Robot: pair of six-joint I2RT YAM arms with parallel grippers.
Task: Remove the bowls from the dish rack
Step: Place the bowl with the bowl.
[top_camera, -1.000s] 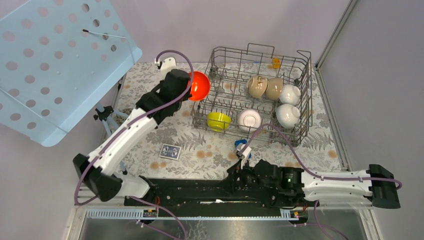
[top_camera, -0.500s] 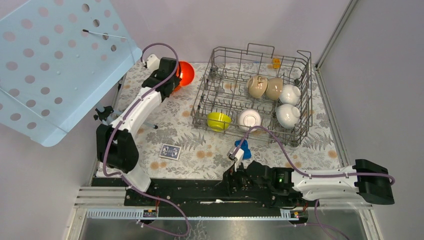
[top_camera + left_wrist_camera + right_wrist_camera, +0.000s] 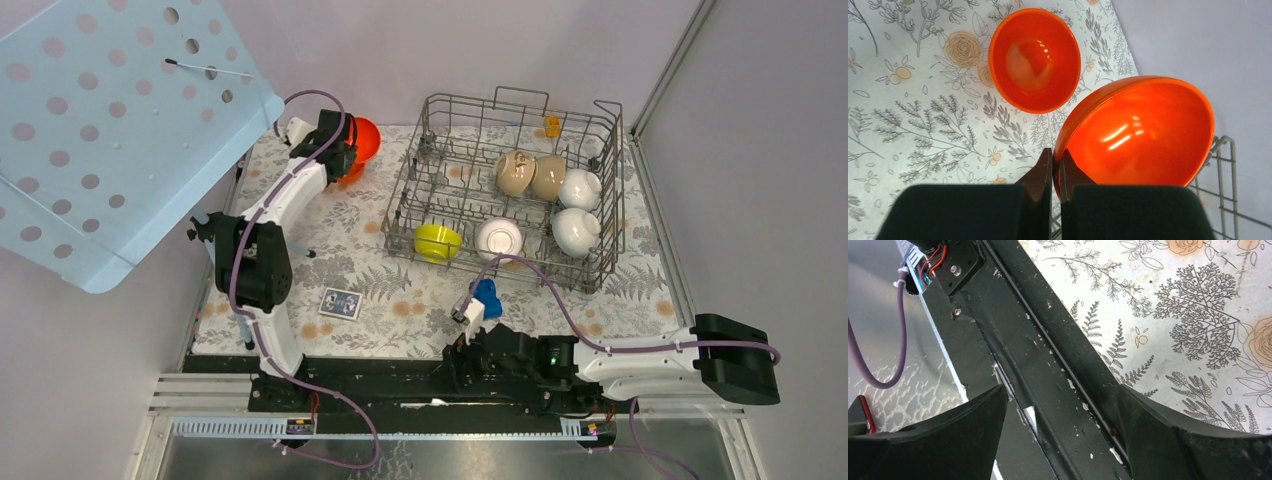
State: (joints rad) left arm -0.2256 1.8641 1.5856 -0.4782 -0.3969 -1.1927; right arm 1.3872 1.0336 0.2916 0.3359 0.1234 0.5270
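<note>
Orange-red bowl (image 3: 1138, 135), glossy and round, is clenched at its rim by the left hand (image 3: 1053, 167), beside its twin (image 3: 1035, 60) on the floral tabletop (image 3: 923, 115), outside the wire dish rack (image 3: 455, 175); the right hand (image 3: 1058, 405) is spread open.

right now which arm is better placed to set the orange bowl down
Left: left gripper grips the held orange bowl beside the second orange bowl; right gripper is open over the base rail.

The dish rack (image 3: 460, 160) stands far right, six bowls (image 3: 498, 240) in its near and right parts. Left of it a lone bowl (image 3: 1034, 60) lies, a second bowl (image 3: 1140, 132) seemingly just beside it; a card (image 3: 341, 302) and toy (image 3: 487, 296) lie nearer.
</note>
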